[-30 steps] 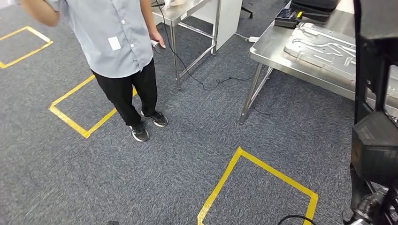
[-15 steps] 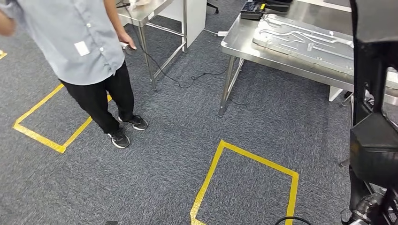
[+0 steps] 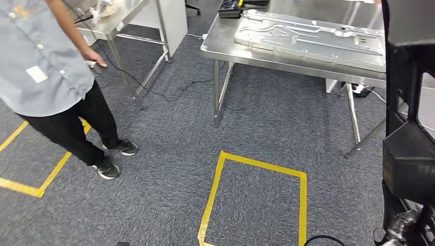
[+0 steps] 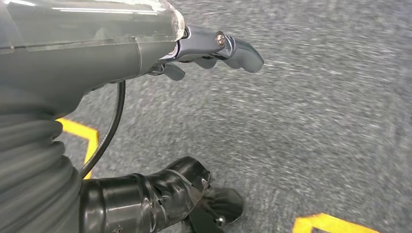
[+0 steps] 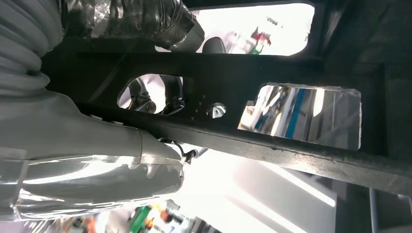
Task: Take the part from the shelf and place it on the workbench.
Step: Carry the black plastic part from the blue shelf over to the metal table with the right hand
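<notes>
Head view: I am looking down at grey carpet marked with a yellow tape square (image 3: 254, 200), and the black part (image 3: 410, 102) I am carrying is standing upright along the right edge of the frame, close in front of me. Ahead, a steel workbench (image 3: 287, 59) is bearing a large pressed metal panel (image 3: 313, 36) that is lying flat on its top. To the left, a person (image 3: 51, 87) in a grey shirt and black trousers is standing on the carpet near a second, smaller steel table (image 3: 115, 25), from which a dark cable (image 3: 169, 95) is trailing across the floor. Left wrist view: my left hand (image 4: 214, 51) is hanging over the carpet with nothing in it, its fingers lying loosely extended, and a strip of yellow tape is running beneath. Right wrist view: my right hand (image 5: 155, 99) is gripping the part (image 5: 272, 121), a black frame with cut-out openings, and its dark fingers are showing through one of those openings.
</notes>
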{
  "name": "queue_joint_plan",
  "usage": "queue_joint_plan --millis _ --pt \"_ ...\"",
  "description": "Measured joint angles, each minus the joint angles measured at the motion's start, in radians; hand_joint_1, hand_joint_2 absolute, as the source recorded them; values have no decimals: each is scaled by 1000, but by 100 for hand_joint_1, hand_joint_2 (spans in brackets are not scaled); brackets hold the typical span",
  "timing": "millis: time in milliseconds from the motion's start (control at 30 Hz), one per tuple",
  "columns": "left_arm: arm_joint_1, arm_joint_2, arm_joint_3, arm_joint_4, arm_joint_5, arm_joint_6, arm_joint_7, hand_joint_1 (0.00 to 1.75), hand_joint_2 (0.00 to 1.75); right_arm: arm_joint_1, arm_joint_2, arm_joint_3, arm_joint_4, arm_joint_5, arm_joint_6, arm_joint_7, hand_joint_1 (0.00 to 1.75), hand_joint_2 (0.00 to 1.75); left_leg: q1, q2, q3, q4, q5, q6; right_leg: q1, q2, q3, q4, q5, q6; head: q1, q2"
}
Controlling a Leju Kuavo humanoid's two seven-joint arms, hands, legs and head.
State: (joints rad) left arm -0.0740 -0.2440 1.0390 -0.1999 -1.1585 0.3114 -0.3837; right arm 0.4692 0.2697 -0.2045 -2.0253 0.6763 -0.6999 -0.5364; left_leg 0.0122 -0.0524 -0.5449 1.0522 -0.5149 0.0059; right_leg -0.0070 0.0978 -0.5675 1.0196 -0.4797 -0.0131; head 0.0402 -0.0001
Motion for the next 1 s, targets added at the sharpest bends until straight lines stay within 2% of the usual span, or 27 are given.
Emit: queue_joint_plan --millis 33,67,133,167,200,267,300,333,367,400,433,467,500,533,567,633,667,733,767,800,833,867,900,933,967,1000 --pt "-1 1 0 0 0 0 0 0 175 0 0 0 0 0 0 0 175 175 0 -15 12 -29 6 3 0 9 -4 4 -1 5 0 0" --pt "-2 1 0 0 0 0 0 0 175 0 0 0 0 0 0 0 175 175 -2 -20 14 -35 3 7 -2 18 -9 6 0 11 0 0" --pt "-5 0 0 0 0 0 0 0 175 2 0 0 -1 0 0 0 175 175 -2 5 18 -42 10 19 -4 31 -14 5 3 24 0 0" --pt "-5 -1 0 0 0 0 -1 0 175 3 0 0 -1 0 0 0 175 175 -1 17 20 -47 13 26 -3 16 -18 14 -3 29 1 0" --pt "-4 -1 1 0 0 0 -1 0 175 3 0 0 -1 0 -1 0 175 175 2 30 21 -52 16 32 -1 -9 -30 39 -20 34 2 0" --pt "-3 0 1 0 0 0 -1 0 175 1 0 0 -1 0 -1 0 175 175 1 57 21 -56 17 39 -1 -71 -84 150 -82 42 3 0" --pt "-1 0 1 0 0 0 -1 0 175 0 0 0 -1 0 -1 0 175 175 0 71 20 -55 16 40 -4 -85 -118 218 -111 46 3 0" --pt "0 0 1 0 0 0 -1 0 175 0 0 0 0 0 0 0 175 175 -1 85 21 -55 14 41 -6 -91 -142 268 -127 49 3 0" --pt "0 0 2 0 0 0 -1 0 175 1 0 0 0 0 0 0 175 175 -2 98 22 -55 12 40 -8 -93 -150 282 -121 50 3 0" --pt "0 0 2 0 0 0 -1 0 175 1 0 0 1 0 0 0 175 175 -2 111 25 -55 9 39 -9 -97 -135 254 -97 50 3 0" --pt "-1 0 2 0 0 0 -1 0 175 1 0 0 1 0 0 0 175 175 -2 121 29 -55 6 37 -8 -106 -101 190 -60 48 3 0" --pt "-1 0 2 0 0 0 -1 0 175 1 0 0 1 0 0 0 175 175 -2 132 34 -55 3 34 -5 -124 -60 114 -31 42 3 0" --pt "-2 0 2 0 0 0 -1 0 175 0 0 0 1 0 0 0 175 175 -4 140 38 -55 -1 29 0 -140 -27 51 -9 36 3 0" --pt "-2 -1 2 0 0 0 -1 0 175 0 0 0 1 0 0 0 175 175 -6 148 42 -55 -5 25 4 -152 -6 12 1 30 3 0" --pt "-2 -1 2 0 0 0 -1 0 175 0 0 0 0 0 0 0 175 175 -8 156 45 -55 -7 20 9 -156 -1 -3 0 24 3 0" --pt "-5 -2 2 0 0 0 -1 0 175 2 -1 0 -1 0 0 0 175 175 -8 169 49 -56 -12 9 7 -135 -3 -6 3 15 3 0" --pt "-6 -2 2 0 0 0 -1 0 175 3 -1 0 -1 0 0 0 175 175 -7 158 49 -50 -19 4 3 -125 -3 -11 6 10 3 0" --pt "-6 -2 2 0 0 0 -1 0 175 2 -1 0 -1 0 0 0 175 175 -5 106 20 17 -63 -4 -5 -107 2 -21 12 -1 2 0" --pt "-5 -2 2 0 0 0 -2 0 175 1 -1 0 -1 0 0 0 175 175 -3 79 -9 82 -97 -7 -5 -98 2 -22 12 -4 2 0" --pt "-3 -2 2 0 0 -1 -2 0 175 0 -1 0 -1 0 0 0 175 175 -2 65 -45 154 -128 -9 -5 -87 2 -22 12 -5 2 0" --pt "-1 -2 2 0 0 -2 -3 0 175 -1 -1 0 -1 1 0 0 175 175 -2 60 -76 212 -146 -10 -5 -74 3 -21 11 -6 2 0" --pt "1 -2 3 0 1 -5 -7 0 175 0 -1 0 0 2 1 0 175 175 -1 59 -93 239 -142 -12 -5 -60 3 -20 11 -6 2 0" --pt "2 -1 3 0 2 -10 -12 0 175 0 -1 0 1 5 3 0 175 175 0 58 -90 222 -116 -12 -5 -45 5 -18 9 -5 2 0" --pt "2 -1 3 0 2 -15 -17 0 175 -1 -1 0 1 8 5 0 175 175 1 53 -71 170 -75 -12 -6 -30 6 -15 8 -3 2 0" --pt "2 -1 4 0 3 -20 -22 0 175 -1 -1 0 2 12 7 0 175 175 4 32 -43 100 -35 -11 -7 -16 6 -10 5 1 2 0" --pt "2 0 4 0 3 -23 -25 0 175 -3 -1 0 2 15 8 0 175 175 7 7 -18 35 -8 -9 -7 -3 3 -3 2 6 2 0"
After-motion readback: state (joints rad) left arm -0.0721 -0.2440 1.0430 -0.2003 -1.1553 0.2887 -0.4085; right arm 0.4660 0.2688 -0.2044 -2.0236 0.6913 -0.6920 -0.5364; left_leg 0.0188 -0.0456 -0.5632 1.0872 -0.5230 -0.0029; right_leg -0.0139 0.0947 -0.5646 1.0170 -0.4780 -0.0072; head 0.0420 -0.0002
